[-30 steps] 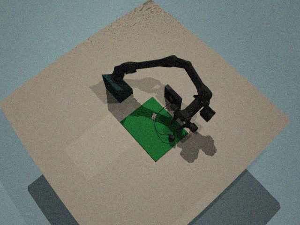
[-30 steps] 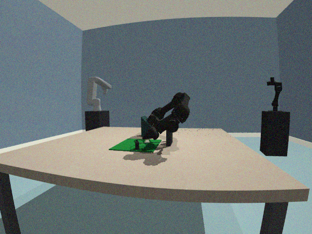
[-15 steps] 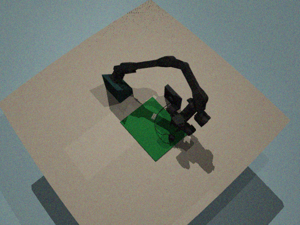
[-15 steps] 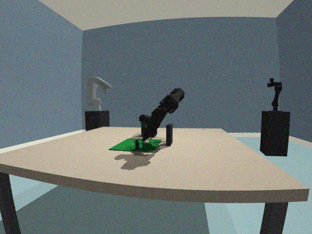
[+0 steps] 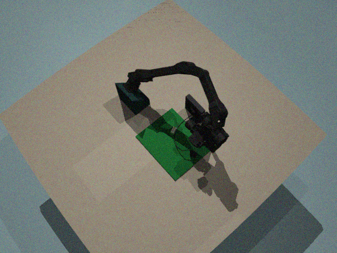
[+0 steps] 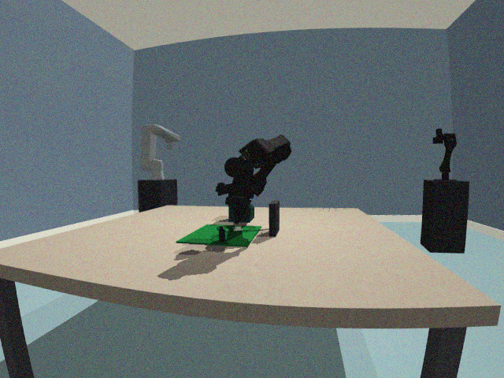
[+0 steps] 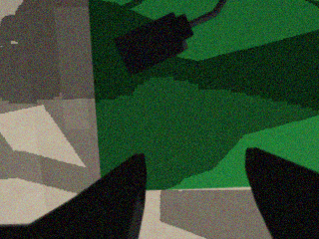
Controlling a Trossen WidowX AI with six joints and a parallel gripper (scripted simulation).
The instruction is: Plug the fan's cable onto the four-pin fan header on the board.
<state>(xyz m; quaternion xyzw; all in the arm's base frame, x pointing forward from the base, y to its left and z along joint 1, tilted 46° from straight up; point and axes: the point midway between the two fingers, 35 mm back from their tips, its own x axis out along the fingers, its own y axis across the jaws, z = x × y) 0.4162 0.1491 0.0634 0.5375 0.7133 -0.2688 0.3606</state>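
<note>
Facing you in wrist view: pincer [image 7: 194,160] at bottom, fingers apart, nothing between. Black block-shaped plug [image 5: 193,154] [image 6: 221,234] [image 7: 151,44] upper left there, off pale header [image 5: 173,129] [image 6: 239,227], near edge of flat green board [image 5: 159,152] [image 6: 197,237] [image 7: 249,40]. Your thin dark cable [image 7: 211,18] trails toward upper right. Dark upright slab [image 5: 195,104] [image 6: 273,218] stands beside board on tan bench [image 5: 108,176] [image 6: 284,276] [image 7: 25,199].
</note>
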